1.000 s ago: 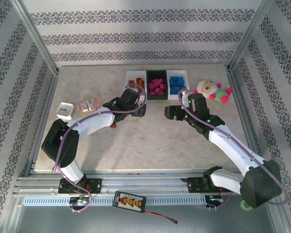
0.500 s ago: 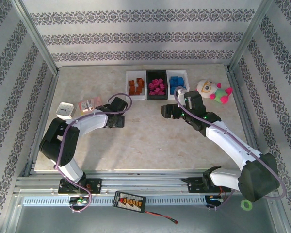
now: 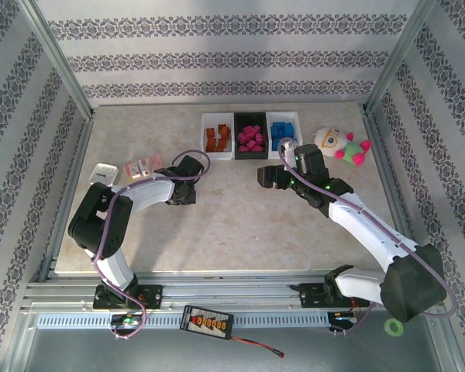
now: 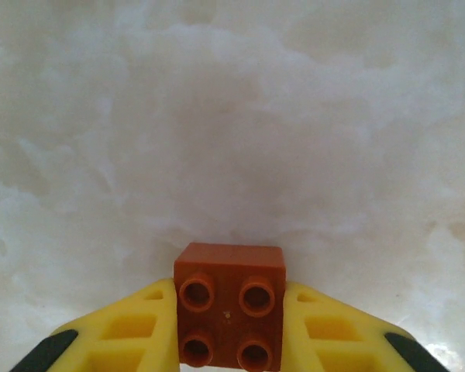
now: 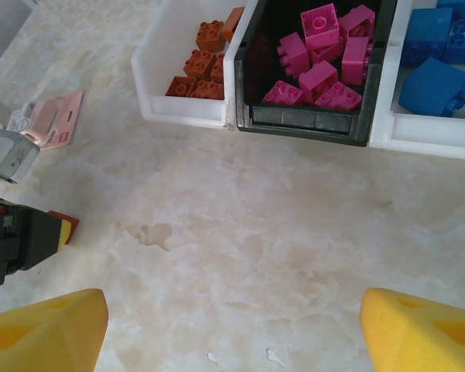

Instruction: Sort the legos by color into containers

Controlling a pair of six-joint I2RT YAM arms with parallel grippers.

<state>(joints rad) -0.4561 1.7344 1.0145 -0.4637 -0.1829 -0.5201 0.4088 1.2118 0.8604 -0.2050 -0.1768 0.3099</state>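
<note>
The left gripper is clamped narrowly on a small brown-orange plastic lego brick, low over the left part of the pale marbled bench. It is just right of a small white square box and a flat pink-and-white packet. The left wrist view shows the brick studs-up, with a yellow finger pressed flat against each of its two opposite side walls.

Further right, at the far edge of the bench, stand three open-topped rectangular bins in a touching row. The left white bin holds other brown-orange bricks, the middle black bin holds magenta-pink bricks, and the right white bin holds blue bricks.

In front of the bins, the right gripper hovers over bare bench with its yellow fingers spread wide and nothing between them. A plush toy with pink limbs lies at the far right, beside the blue bin.

The brick appears light, rigid and smooth-walled, so it should neither deform nor break under the squeeze. Its hard, glossy sides could let it twist or slip if pinched near a corner. The flat-on-flat hold across the middle of two opposing walls looks like the sound place to take it. By colour, the brick belongs in the left white bin, well apart from where it is now.
</note>
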